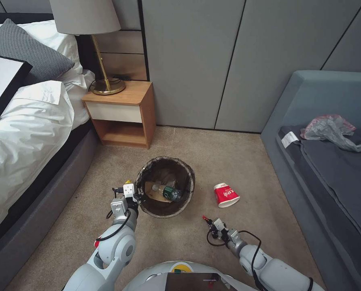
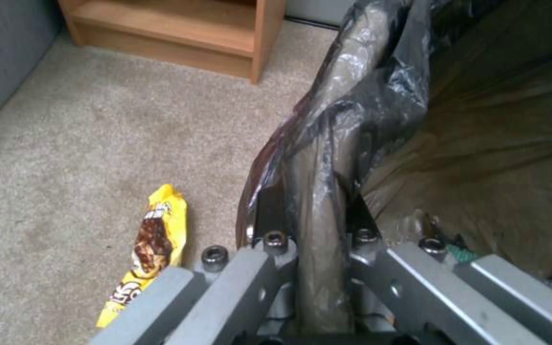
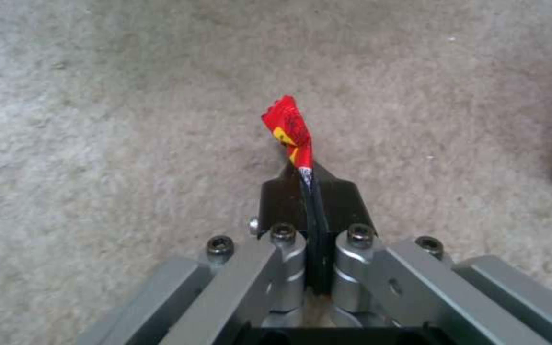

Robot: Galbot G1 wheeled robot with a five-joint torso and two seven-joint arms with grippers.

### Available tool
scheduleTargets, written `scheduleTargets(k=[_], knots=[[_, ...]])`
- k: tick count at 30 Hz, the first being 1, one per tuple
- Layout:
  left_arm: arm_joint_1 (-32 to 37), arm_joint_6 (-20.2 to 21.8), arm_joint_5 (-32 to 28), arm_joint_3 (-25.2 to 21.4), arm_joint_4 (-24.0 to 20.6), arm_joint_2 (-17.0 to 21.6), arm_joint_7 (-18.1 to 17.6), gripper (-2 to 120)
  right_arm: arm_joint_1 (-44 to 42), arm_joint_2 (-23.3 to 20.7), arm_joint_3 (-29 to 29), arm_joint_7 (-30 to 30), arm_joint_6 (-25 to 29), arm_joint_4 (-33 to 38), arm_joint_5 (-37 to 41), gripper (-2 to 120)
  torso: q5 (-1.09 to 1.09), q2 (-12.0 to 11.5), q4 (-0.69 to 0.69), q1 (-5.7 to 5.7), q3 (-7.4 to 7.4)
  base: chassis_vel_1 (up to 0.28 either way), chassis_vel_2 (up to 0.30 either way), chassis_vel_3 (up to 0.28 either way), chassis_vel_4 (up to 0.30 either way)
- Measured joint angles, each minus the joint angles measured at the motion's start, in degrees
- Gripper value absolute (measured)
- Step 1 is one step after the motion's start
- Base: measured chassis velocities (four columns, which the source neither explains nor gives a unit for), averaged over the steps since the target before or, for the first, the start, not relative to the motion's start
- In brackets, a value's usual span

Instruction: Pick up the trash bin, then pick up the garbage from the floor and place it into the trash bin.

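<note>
The trash bin (image 1: pixel 176 167), lined with a dark brown bag, is on the carpet ahead of me. My left gripper (image 1: pixel 138 195) is shut on its near-left rim; in the left wrist view the fingers (image 2: pixel 275 211) clamp the bag-covered rim (image 2: pixel 346 110). Inside the bin lie a green-labelled bottle (image 1: pixel 171 193) and a tan paper bag (image 1: pixel 153 190). My right gripper (image 1: pixel 207 222), low over the carpet to the bin's right, is shut on a small red wrapper (image 3: pixel 289 127). A red-and-white paper cup (image 1: pixel 226 195) lies on its side just beyond it. A yellow snack wrapper (image 2: pixel 151 242) lies on the floor beside the left gripper.
A wooden nightstand (image 1: pixel 124 115) with a lamp stands behind the bin. The bed (image 1: pixel 26 129) runs along the left. A grey sofa (image 1: pixel 330 169) with a grey plastic bag (image 1: pixel 334 130) on it lines the right. Open carpet lies between them.
</note>
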Motion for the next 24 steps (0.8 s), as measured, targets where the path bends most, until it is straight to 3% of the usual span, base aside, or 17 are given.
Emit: scheduleTargets(k=[8, 16, 20, 24], knots=[[0.0, 0.0, 0.0, 0.2, 0.0, 0.0, -0.1, 0, 0.0, -0.1, 1.9, 2.1, 0.3, 1.5, -0.8, 0, 0.0, 0.0, -0.01, 0.0, 0.0, 0.0, 0.0, 0.0, 0.0], [0.3, 0.2, 0.0, 0.9, -0.1, 0.1, -0.2, 0, -0.6, -1.1, 11.4, 11.0, -1.9, 14.3, 2.5, 0, 0.01, 0.0, 0.01, 0.0, 0.0, 0.0, 0.0, 0.0, 0.0], [0.3, 0.3, 0.1, 1.1, -0.1, 0.1, -0.2, 0, -0.7, -1.5, 13.1, 13.1, -2.6, 18.6, 3.6, 0, 0.01, 0.0, 0.01, 0.0, 0.0, 0.0, 0.0, 0.0, 0.0], [0.3, 0.5, 0.1, 1.6, 0.0, 0.7, -0.4, 0, -1.9, -1.9, 16.0, 16.4, -3.3, 27.7, 4.2, 0, 0.01, 0.0, 0.01, 0.0, 0.0, 0.0, 0.0, 0.0, 0.0]])
